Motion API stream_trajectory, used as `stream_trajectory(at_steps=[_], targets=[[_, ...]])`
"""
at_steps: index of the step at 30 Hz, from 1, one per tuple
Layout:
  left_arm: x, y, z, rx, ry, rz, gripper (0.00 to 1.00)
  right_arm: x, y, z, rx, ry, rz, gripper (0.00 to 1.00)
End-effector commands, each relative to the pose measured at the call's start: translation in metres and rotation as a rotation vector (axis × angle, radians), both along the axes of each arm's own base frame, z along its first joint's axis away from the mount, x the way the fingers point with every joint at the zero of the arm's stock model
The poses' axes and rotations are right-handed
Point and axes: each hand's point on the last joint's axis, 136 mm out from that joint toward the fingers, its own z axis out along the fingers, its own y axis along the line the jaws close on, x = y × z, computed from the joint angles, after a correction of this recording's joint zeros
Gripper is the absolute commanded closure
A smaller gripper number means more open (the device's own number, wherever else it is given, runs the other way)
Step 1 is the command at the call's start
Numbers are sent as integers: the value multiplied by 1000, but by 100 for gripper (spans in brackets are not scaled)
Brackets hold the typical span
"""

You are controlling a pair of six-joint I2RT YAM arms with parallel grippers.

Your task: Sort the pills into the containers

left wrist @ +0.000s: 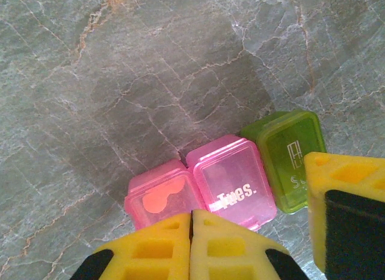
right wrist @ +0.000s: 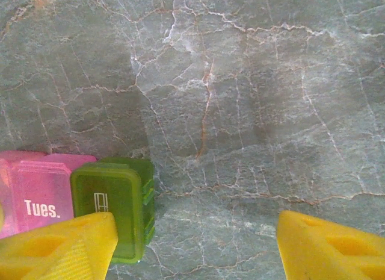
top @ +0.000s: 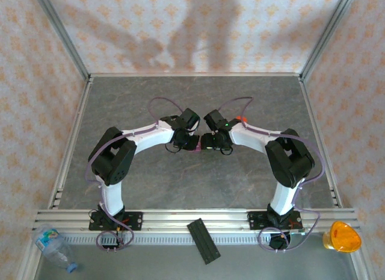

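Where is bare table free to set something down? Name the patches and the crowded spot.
Free: the far table strip between the arms and the back wall; the near patch ringed by the left arm, right arm and front rail. Crowded: the centre, where both arms meet over the pink pill boxes and green box.

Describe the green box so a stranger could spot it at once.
On the grey marbled table, go to the middle, where the left gripper and right gripper meet at a short row of little boxes. The green box sits at one end of that row, against the pink box marked "Tues."; it is the only green one, the rest being pink.
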Motion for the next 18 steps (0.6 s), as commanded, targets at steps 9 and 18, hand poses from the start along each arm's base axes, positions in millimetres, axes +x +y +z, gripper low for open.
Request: stream_trajectory(at_steps=[9, 18], targets=[[-21, 23, -33, 142, 91, -12, 93, 1, -12, -16, -82, 17, -28, 29], [-16, 18, 5, 98, 34, -22, 91, 0, -13, -18, -88, 18, -29, 29]])
